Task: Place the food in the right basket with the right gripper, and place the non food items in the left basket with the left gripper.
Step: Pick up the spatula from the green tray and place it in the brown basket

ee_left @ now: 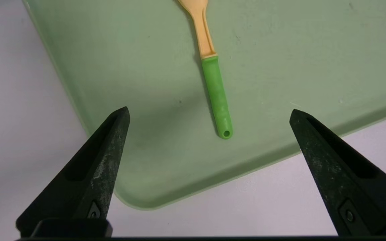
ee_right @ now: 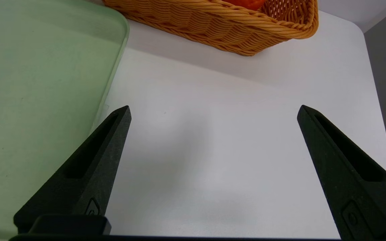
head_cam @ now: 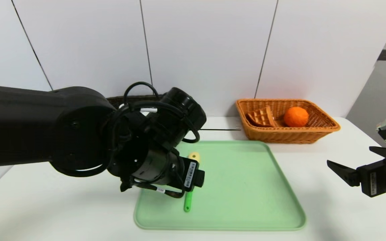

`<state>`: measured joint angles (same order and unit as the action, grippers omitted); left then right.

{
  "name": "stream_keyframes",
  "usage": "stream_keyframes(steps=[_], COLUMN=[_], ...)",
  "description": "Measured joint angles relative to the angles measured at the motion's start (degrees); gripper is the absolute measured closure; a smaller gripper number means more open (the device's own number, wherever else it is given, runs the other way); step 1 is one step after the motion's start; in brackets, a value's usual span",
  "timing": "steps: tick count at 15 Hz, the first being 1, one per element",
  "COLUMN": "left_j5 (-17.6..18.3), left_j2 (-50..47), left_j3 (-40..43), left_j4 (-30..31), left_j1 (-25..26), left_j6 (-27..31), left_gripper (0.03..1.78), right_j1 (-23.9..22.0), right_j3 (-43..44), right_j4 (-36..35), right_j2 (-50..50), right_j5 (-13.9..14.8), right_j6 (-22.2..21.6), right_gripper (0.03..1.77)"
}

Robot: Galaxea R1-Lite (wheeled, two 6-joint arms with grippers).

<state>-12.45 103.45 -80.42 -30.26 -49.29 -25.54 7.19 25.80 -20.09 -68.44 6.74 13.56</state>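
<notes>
While the left gripper (ee_left: 209, 117) hangs over the near corner of the green tray (head_cam: 246, 187), its jaws spread wide and empty, the spoon (ee_left: 213, 77) lies flat on that tray just beyond the tips, handle toward them, likely so the fingers can straddle it. Behind the tray's far right corner, the right basket (head_cam: 317, 132) holds an orange (head_cam: 296, 116) and a waffle (head_cam: 261, 117). Right of the tray, the right gripper (ee_right: 213, 113) waits over bare table, also wide and empty.
</notes>
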Motion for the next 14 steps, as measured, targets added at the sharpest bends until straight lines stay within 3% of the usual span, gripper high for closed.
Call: stream_keyframes(steps=[8, 14], left_j5=[-0.32, -2.82], left_j2=[7.22, 10.54], left_j3=[0.1, 0.18], left_j4=[4.63, 5.46], left_j1=[0.17, 0.63], left_j6=[-0.95, -1.55], left_gripper=[0.12, 0.12], right_j1=[0.02, 0.07], right_j3=[-0.35, -0.41], right_j4=[0.13, 0.06], right_j2=[-0.02, -0.13], right_j5=[0.0, 0.0], right_j6=[-0.05, -0.13], right_gripper=[0.09, 0.09])
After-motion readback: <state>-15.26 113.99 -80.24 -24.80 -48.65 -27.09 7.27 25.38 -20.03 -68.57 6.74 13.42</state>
